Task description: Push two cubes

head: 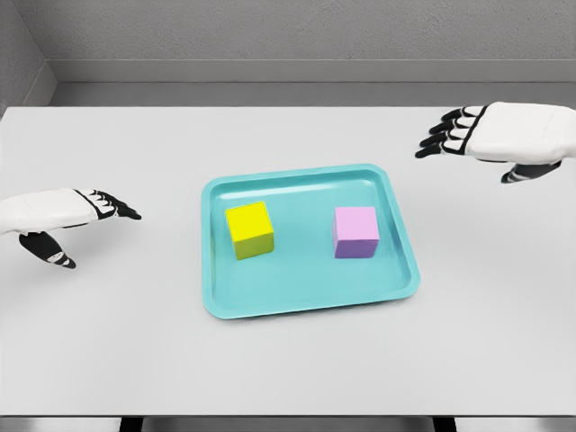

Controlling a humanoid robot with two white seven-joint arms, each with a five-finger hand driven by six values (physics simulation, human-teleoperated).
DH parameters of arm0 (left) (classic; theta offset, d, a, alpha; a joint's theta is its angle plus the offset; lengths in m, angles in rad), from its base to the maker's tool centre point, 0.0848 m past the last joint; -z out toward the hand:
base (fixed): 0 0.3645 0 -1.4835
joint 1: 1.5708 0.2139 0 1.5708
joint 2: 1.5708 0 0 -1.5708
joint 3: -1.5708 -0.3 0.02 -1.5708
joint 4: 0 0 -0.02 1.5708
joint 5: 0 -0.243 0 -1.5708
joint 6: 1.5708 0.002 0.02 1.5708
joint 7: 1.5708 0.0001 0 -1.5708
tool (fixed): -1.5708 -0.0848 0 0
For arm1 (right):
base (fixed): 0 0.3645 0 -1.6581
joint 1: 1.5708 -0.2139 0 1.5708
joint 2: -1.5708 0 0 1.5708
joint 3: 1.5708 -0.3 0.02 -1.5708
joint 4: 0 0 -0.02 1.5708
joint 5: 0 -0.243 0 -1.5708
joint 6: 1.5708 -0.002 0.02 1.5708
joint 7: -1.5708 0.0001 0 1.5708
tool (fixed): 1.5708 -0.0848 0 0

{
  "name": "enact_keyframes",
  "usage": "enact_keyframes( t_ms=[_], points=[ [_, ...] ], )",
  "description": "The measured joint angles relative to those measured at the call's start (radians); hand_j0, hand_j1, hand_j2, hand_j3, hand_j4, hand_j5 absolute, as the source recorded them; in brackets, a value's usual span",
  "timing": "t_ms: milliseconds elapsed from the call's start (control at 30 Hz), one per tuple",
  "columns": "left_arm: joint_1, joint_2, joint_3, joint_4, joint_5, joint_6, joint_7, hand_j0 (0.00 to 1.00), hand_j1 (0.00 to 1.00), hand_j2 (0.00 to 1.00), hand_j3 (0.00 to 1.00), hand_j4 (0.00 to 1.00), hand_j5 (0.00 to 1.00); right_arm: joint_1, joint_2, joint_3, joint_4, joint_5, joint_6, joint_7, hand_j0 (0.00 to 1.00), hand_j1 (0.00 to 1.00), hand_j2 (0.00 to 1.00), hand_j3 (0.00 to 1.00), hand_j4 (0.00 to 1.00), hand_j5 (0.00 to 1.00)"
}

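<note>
A yellow cube sits in the left half of a teal tray, and a pink cube sits in the right half, well apart from it. My left hand hovers over the table left of the tray, fingers stretched flat toward the yellow cube, holding nothing. My right hand hangs above the table beyond the tray's far right corner, fingers extended and pointing left, also holding nothing. Neither hand touches a cube or the tray.
The tray lies in the middle of a white table. A grey wall runs behind the table's far edge. The near table edge shows at the bottom of the view.
</note>
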Motion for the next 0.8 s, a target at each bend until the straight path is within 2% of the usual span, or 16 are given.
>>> enact_keyframes(
  t_ms=[67,100,167,200,233,267,300,333,367,400,500,667,800],
  points=[
    [-0.023,-0.015,-0.002,0.025,0.001,0.0,0.0,1.0,1.0,1.0,1.0,1.0,1.0,-0.002,0.002,0.001,0.002,-0.001,0.0,0.0,1.0,1.0,1.0,1.0,1.0,1.0],
    [-0.025,-0.023,-0.004,0.04,0.0,0.0,0.0,0.93,0.93,0.93,0.93,0.93,0.93,-0.002,0.002,0.002,0.002,-0.001,0.0,0.0,1.0,1.0,1.0,1.0,1.0,1.0],
    [-0.046,-0.033,-0.009,0.049,-0.004,0.0,0.0,0.27,0.27,0.27,0.27,0.27,0.27,0.0,0.002,0.007,0.005,-0.003,0.0,0.0,1.0,1.0,1.0,1.0,1.0,1.0],
    [-0.101,-0.037,-0.033,0.045,-0.005,0.001,0.0,0.21,0.21,0.21,0.21,0.21,0.21,-0.006,0.002,0.004,0.012,-0.002,0.0,0.0,1.0,1.0,1.0,1.0,1.0,1.0],
    [-0.117,-0.043,-0.062,0.044,-0.007,0.001,0.0,0.15,0.15,0.15,0.15,0.15,0.15,-0.003,-0.001,0.001,0.02,-0.001,0.0,0.0,1.0,1.0,1.0,1.0,1.0,1.0],
    [-0.127,-0.047,-0.085,0.043,-0.009,0.001,0.0,0.16,0.16,0.16,0.16,0.16,0.16,-0.002,-0.001,0.001,0.025,0.001,0.0,0.0,0.7,0.7,0.7,0.7,0.7,0.7],
    [-0.14,-0.052,-0.105,0.04,-0.01,0.001,0.0,0.16,0.16,0.16,0.16,0.16,0.16,-0.003,-0.001,0.006,0.027,0.004,0.0,0.0,0.16,0.16,0.16,0.16,0.16,0.16],
    [-0.188,-0.058,-0.127,0.037,-0.009,0.001,0.0,0.15,0.15,0.15,0.15,0.15,0.15,-0.003,0.0,0.019,0.028,0.005,0.001,0.0,0.0,0.0,0.0,0.0,0.0,0.0],
    [-0.21,-0.067,-0.147,0.035,-0.011,0.001,0.0,0.1,0.1,0.1,0.1,0.1,0.1,-0.008,-0.001,0.041,0.029,0.008,0.001,0.0,0.0,0.0,0.0,0.0,0.0,0.0],
    [-0.218,-0.088,-0.165,0.035,-0.012,0.001,0.0,0.0,0.0,0.0,0.0,0.0,0.0,-0.008,-0.003,0.061,0.029,0.011,0.0,0.0,0.0,0.0,0.0,0.0,0.0,0.0],
    [-0.244,-0.132,-0.2,0.033,-0.022,0.0,0.0,0.0,0.0,0.0,0.0,0.0,0.0,-0.009,-0.006,0.106,0.029,0.015,0.0,0.0,0.0,0.0,0.0,0.0,0.0,0.0],
    [-0.247,-0.176,-0.219,0.024,-0.146,0.0,0.0,0.0,0.0,0.0,0.0,0.0,0.0,-0.005,-0.003,0.162,0.027,0.019,0.0,0.0,0.03,0.03,0.03,0.03,0.03,0.03],
    [-0.247,-0.231,-0.236,0.018,-0.223,0.0,0.0,0.0,0.0,0.0,0.0,0.0,0.0,-0.008,0.003,0.193,0.011,0.02,0.0,0.0,0.0,0.0,0.0,0.0,0.0,0.0]
  ],
)
